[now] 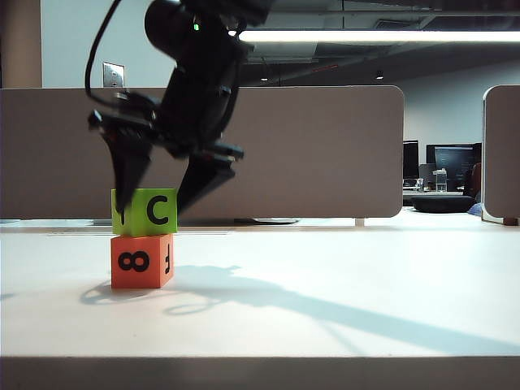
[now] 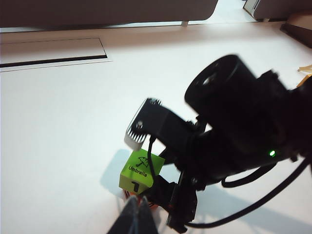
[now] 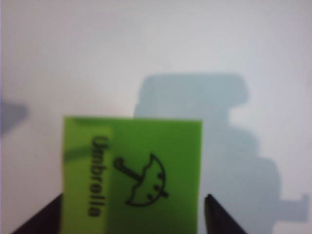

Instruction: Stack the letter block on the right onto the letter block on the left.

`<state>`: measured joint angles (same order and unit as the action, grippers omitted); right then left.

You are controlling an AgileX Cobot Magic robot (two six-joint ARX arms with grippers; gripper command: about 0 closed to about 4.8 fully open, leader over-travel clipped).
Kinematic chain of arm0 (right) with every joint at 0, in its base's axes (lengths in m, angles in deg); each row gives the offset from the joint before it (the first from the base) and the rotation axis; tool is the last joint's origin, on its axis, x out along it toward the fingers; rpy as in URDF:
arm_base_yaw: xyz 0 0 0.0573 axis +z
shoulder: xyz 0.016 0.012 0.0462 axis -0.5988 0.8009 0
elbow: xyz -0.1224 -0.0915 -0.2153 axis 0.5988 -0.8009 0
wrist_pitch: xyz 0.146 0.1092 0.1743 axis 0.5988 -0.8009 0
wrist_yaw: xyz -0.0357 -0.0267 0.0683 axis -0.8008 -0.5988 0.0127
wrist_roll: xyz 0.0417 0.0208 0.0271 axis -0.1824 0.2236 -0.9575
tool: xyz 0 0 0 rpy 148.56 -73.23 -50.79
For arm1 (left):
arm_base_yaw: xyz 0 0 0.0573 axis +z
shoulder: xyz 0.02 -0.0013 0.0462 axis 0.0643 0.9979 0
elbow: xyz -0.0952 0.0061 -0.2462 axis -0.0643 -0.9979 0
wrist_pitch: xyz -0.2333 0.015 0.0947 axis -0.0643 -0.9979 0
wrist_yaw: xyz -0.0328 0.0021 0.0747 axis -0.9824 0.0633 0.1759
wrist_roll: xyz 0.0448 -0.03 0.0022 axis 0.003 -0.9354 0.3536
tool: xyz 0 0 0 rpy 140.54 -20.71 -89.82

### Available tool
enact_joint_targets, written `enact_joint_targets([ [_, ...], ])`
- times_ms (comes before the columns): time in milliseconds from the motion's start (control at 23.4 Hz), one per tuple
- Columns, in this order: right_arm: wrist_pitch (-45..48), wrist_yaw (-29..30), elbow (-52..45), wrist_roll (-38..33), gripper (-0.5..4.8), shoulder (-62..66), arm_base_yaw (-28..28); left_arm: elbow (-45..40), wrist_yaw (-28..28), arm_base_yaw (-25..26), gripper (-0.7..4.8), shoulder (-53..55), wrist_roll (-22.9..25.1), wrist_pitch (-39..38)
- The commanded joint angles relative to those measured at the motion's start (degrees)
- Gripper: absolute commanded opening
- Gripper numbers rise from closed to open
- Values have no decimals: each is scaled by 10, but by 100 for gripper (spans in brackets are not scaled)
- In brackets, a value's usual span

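Observation:
A green letter block (image 1: 146, 211), marked C on its front and an umbrella on top, rests twisted on an orange letter block (image 1: 142, 261) at the left of the table. My right gripper (image 1: 151, 213) has reached across and hangs over the green block (image 3: 131, 170), open, one finger on each side. There is a clear gap at the finger (image 3: 214, 214) on one side. My left gripper (image 2: 139, 204) is shut and empty, hovering high above the table. It looks at the green block (image 2: 140, 170) and the right arm (image 2: 234, 126).
A grey partition (image 1: 325, 146) runs behind the white table (image 1: 341, 276). A long dark slot (image 2: 53, 53) lies in the tabletop beyond the stack. The right arm's cable (image 2: 253, 204) loops beside the blocks.

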<state>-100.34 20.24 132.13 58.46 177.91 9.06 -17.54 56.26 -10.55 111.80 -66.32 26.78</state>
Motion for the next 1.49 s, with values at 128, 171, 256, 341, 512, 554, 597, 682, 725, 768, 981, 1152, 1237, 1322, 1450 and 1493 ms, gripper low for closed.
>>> enact_joint_targets([
  [128, -41, 2, 62, -3, 383, -7, 0, 2, 0, 0, -6, -1, 2, 3],
  [171, -53, 1, 75, -3, 385, -7, 0, 2, 0, 0, -6, -1, 2, 3],
  [256, -78, -1, 104, -3, 392, -8, 0, 2, 0, 0, -6, -1, 2, 3],
  [341, -110, 0, 140, 26, 391, -12, -3, 2, 0, 0, -6, -1, 5, 3],
  [512, -142, 5, 155, 33, 315, -42, -11, 2, 1, 0, -6, -1, 30, 5],
  [554, -158, 1, 155, 33, 225, -59, -14, 2, 0, -1, -5, -1, 53, 9],
  [597, -168, -4, 155, 33, 192, -69, -17, 2, 0, -1, -6, -1, 58, 9],
  [682, -205, -24, 155, 26, 152, -95, -28, 2, 1, -1, -6, -2, 61, 11],
  [725, -214, -28, 155, 19, 124, -102, -33, 2, 1, -1, -6, -2, 61, 11],
  [768, -230, -27, 154, 10, 86, -114, -42, 2, 1, -1, -6, -2, 61, 12],
  [981, -321, -25, 151, 29, -6, -179, -71, 1, 31, -17, -6, -2, 67, 17],
  [1152, -319, -45, 141, 29, -6, -246, -76, 1, 35, -27, -6, -5, 66, 16],
  [1237, -302, -60, 129, 29, -6, -288, -75, 1, 35, -27, -6, -5, 64, 16],
  [1322, -282, -65, 113, 29, -6, -330, -74, 1, 40, -27, -6, -5, 64, 16],
  [1450, -224, -66, 34, 29, -6, -435, -74, -11, 43, -34, -6, -16, 65, 21],
  [1493, -213, -66, 12, 29, -6, -456, -74, -14, 40, -38, -6, -19, 65, 21],
])
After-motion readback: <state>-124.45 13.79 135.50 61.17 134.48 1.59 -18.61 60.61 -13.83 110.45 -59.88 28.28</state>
